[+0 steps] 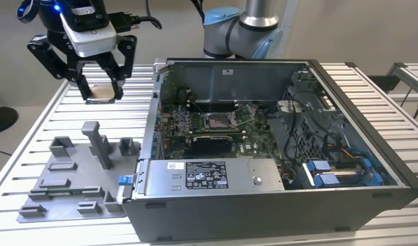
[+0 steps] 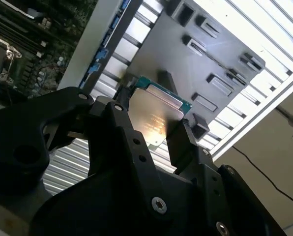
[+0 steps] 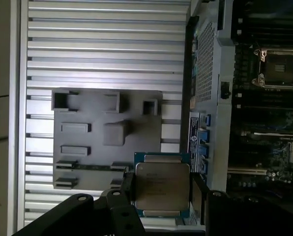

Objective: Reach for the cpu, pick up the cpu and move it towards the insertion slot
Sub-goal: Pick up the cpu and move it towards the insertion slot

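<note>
Honestly, the grip is the part I'd worry about. The gripper (image 1: 102, 94) sits in the upper left of the exterior view, raised well above the slatted table (image 1: 58, 115). Its 2 fingers are clamped on opposite edges of the cpu (image 1: 100, 91), which is held between them. In the first wrist view the cpu (image 3: 161, 189) shows its silvery top with only thin strips of edge under the pads. My guess is a jolt or a quick swing could tilt it or let it slide out, and it would drop onto the table or the grey fixture plate (image 1: 72, 192).

The insertion slot (image 1: 219, 121) is well apart from the cpu, down inside the open computer case (image 1: 263, 205) near the middle of the exterior view. Between them stands the case's side wall (image 1: 156, 102), so a low sideways path risks clipping that rim. Above the case the room looks open. Down by the slot it gets tighter. The parts on the green circuit board (image 1: 178, 128) and the cables (image 1: 298, 110) on the exterior view's right could snag a finger if the approach drifts.
</note>
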Tool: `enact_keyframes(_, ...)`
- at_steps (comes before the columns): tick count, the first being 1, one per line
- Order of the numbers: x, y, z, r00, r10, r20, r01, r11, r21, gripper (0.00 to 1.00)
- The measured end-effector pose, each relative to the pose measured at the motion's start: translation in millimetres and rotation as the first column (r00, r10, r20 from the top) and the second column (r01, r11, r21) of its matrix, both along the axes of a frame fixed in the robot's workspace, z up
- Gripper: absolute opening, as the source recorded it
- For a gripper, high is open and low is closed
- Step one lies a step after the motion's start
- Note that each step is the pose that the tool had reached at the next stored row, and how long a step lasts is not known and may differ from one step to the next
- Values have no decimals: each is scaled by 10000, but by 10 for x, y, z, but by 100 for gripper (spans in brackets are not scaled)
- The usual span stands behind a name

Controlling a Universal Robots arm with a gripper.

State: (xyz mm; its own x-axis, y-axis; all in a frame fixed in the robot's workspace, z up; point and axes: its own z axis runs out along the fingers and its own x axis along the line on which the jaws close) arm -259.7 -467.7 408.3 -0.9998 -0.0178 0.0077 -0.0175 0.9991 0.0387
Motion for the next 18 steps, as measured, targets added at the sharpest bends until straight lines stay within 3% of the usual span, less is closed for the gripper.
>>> enact_keyframes(18,752,0,1,10000,0,-19,0,10000,-1,0)
